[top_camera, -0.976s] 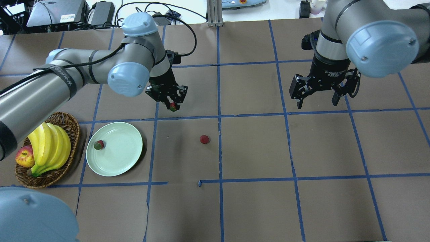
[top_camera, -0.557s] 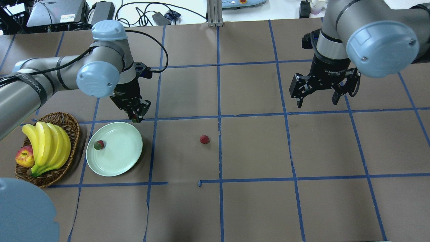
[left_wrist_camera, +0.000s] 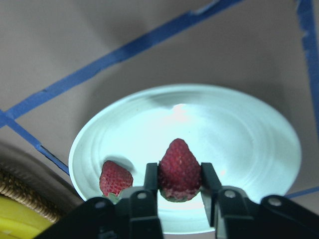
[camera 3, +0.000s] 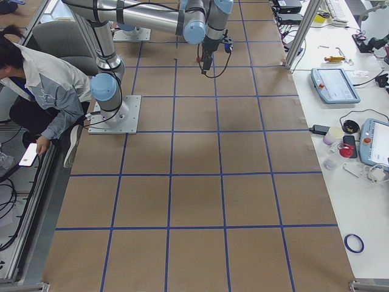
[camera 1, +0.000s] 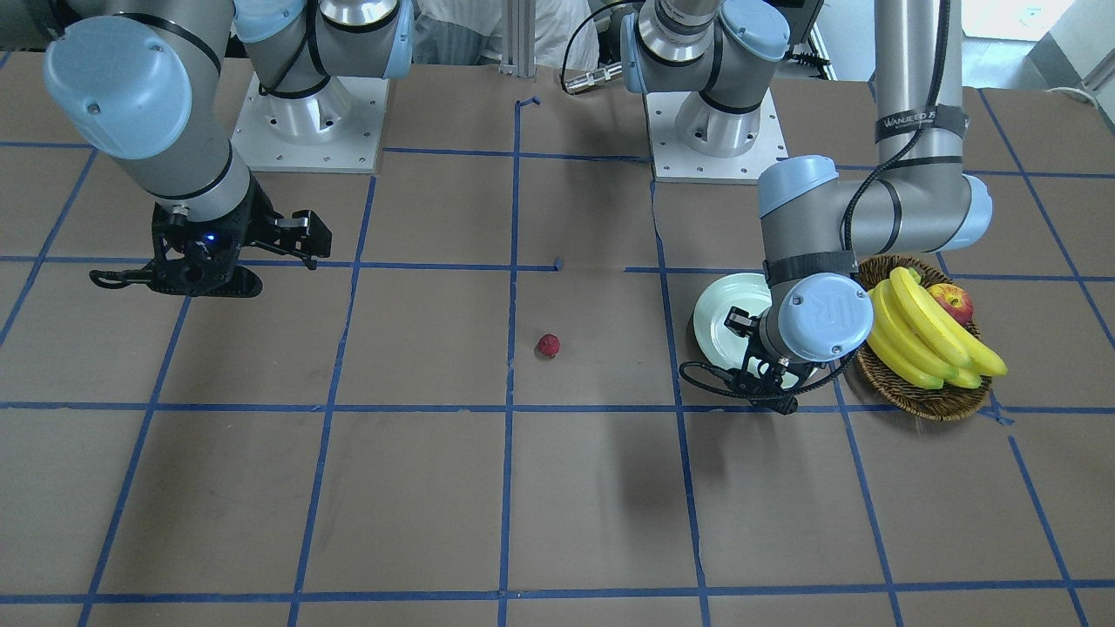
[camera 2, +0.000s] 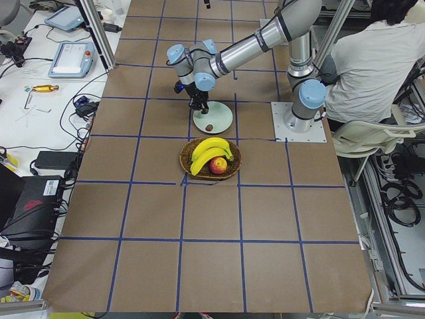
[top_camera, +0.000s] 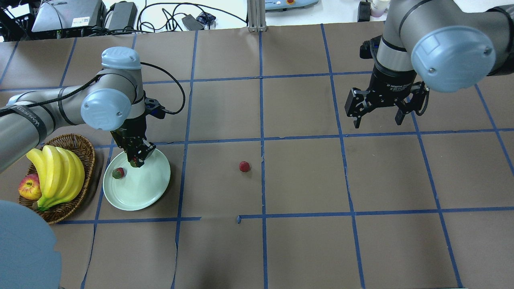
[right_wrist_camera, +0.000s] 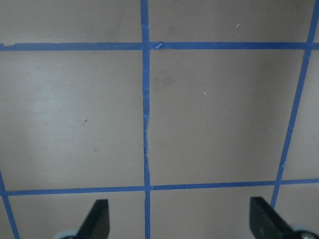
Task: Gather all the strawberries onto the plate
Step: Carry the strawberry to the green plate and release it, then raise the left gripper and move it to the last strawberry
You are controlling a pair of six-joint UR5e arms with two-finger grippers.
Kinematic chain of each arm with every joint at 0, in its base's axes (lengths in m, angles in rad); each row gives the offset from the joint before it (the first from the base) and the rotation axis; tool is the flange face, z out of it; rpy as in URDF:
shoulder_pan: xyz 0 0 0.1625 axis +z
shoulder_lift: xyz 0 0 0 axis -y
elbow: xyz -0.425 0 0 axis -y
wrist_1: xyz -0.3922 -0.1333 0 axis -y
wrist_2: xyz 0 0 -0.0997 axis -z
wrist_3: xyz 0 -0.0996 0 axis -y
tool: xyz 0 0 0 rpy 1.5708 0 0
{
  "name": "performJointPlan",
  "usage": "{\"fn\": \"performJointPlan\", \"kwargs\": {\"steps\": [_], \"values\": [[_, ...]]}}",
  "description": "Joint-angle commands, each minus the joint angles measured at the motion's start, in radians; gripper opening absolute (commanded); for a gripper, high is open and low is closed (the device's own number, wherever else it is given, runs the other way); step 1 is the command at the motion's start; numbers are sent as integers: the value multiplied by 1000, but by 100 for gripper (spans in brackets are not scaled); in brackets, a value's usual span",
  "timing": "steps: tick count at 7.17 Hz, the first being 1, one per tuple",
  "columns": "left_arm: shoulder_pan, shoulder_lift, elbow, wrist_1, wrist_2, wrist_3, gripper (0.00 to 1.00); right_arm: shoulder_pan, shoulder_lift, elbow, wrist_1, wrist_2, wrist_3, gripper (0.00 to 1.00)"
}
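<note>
My left gripper (top_camera: 136,159) is shut on a red strawberry (left_wrist_camera: 179,170) and holds it just above the far part of the pale green plate (top_camera: 148,188). A second strawberry (top_camera: 118,173) lies on the plate's left side; it also shows in the left wrist view (left_wrist_camera: 115,179). A third strawberry (top_camera: 244,166) lies on the brown table right of the plate, also seen in the front view (camera 1: 548,345). My right gripper (top_camera: 378,117) is open and empty, high over the far right of the table. In the front view the plate (camera 1: 719,318) is partly hidden by my left arm.
A wicker basket (top_camera: 82,146) with bananas (top_camera: 56,172) and an apple (top_camera: 29,187) stands just left of the plate. Blue tape lines cross the brown table. A person sits behind the robot in the side views.
My left gripper has carried the strawberry left and toward the robot, from the table's far middle to over the plate. The right arm has barely moved.
</note>
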Motion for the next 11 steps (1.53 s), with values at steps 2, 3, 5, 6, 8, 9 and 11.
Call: {"fn": "performJointPlan", "kwargs": {"steps": [2,3,5,6,8,9,11], "values": [[-6,9,19,5,-6,-1,100,0,4,0,-4,-1,4,100],[-28,18,54,7,-29,-17,100,0,4,0,-4,-1,6,100],[-98,29,108,11,-234,-254,100,0,5,2,-2,1,12,100],[-170,26,111,19,-253,-386,100,0,5,0,-2,-4,0,100],[-265,-3,104,152,-410,-599,100,0,5,0,-4,-5,1,100],[-301,-11,100,154,-469,-645,100,0,4,0,-4,-4,4,100],[-350,-49,78,156,-480,-673,100,2,5,2,-2,-1,10,100]]}}
